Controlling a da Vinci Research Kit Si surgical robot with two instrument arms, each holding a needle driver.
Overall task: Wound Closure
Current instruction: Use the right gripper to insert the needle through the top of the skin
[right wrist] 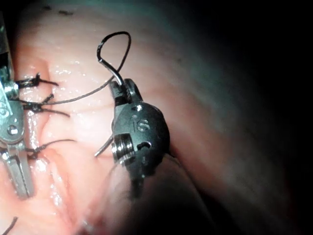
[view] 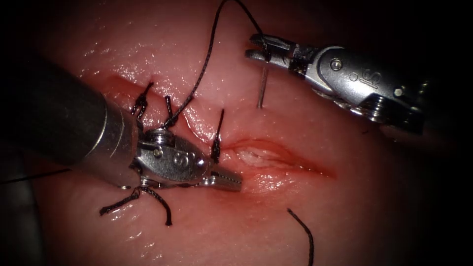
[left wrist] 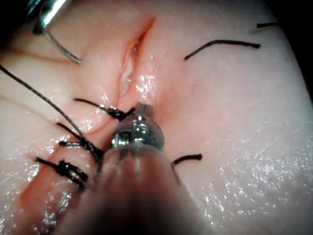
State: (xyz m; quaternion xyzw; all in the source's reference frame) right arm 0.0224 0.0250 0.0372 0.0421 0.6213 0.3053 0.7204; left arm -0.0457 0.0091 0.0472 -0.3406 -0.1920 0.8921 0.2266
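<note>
Tissue [view: 207,231] cut [view: 276,157] half-stitched; right tool [view: 256,47] slightly open around needle [view: 262,88], tip in tissue; left tool [view: 227,181] closed, empty, at cut

The cut [view: 276,160] runs left to right across the tissue [view: 345,207]. The left tool [view: 227,181] lies over the cut's stitched left part, its tip at the near edge of the open stretch, with knotted stitches [view: 140,106] behind it and in front of it. The right tool [view: 258,47] hangs behind the cut, towards the right, holding the needle [view: 262,87], which points down to the tissue just behind the cut. The thread [view: 207,59] runs from the right tool's jaws up, then down to the stitches by the left tool. A loose thread end [view: 303,229] lies in front of the cut
</note>
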